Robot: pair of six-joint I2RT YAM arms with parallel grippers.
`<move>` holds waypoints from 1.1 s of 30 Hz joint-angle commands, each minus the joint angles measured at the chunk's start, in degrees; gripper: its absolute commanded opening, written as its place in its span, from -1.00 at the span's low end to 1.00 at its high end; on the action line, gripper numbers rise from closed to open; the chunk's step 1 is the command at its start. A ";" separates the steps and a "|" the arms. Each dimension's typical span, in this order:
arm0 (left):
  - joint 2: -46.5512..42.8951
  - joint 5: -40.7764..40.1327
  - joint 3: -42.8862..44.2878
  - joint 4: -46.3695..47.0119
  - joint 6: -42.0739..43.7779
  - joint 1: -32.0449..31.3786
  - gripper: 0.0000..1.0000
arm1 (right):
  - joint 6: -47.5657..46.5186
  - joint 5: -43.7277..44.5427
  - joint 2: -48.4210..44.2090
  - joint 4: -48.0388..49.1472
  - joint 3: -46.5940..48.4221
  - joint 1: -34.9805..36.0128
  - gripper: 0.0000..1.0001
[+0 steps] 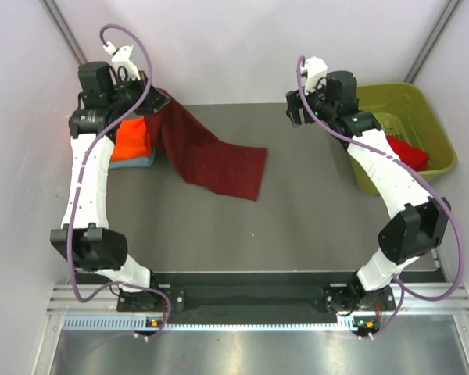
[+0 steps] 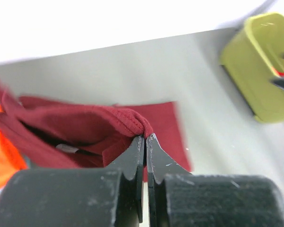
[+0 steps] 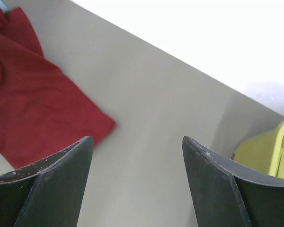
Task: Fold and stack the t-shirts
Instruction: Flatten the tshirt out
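Bare grey table (image 1: 313, 226) runs across the middle and the whole near side, open for passage. At the far left a maroon shirt (image 1: 211, 156) hangs from the clamped left gripper (image 2: 145, 137) and trails right onto the table. An orange shirt (image 1: 129, 141) lies just left of it. An olive-green bin (image 1: 442, 137) fills the far right. The right gripper (image 3: 137, 139), jaws apart, hovers above bare table between cloth and bin. The left arm (image 1: 90, 180) hides any gap, probably narrow, beside the left wall (image 1: 16, 156).

Grey table (image 1: 313, 219) boxed in by pale walls (image 1: 234, 47) on three sides; green bin (image 1: 399, 101) at far right corner.
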 commanded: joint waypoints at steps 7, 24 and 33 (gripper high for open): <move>2.49 2.53 -1.80 -1.87 6.43 -15.33 -1.00 | 1.14 1.35 -1.84 2.68 1.77 -0.55 0.53; 23.68 -3.71 18.15 0.51 6.70 -47.69 -0.98 | 4.13 9.88 -8.53 3.04 -3.87 -13.28 0.53; 8.48 -28.12 0.32 -3.36 17.94 -47.35 0.67 | 11.50 0.06 -6.77 -0.74 -9.21 -14.44 0.50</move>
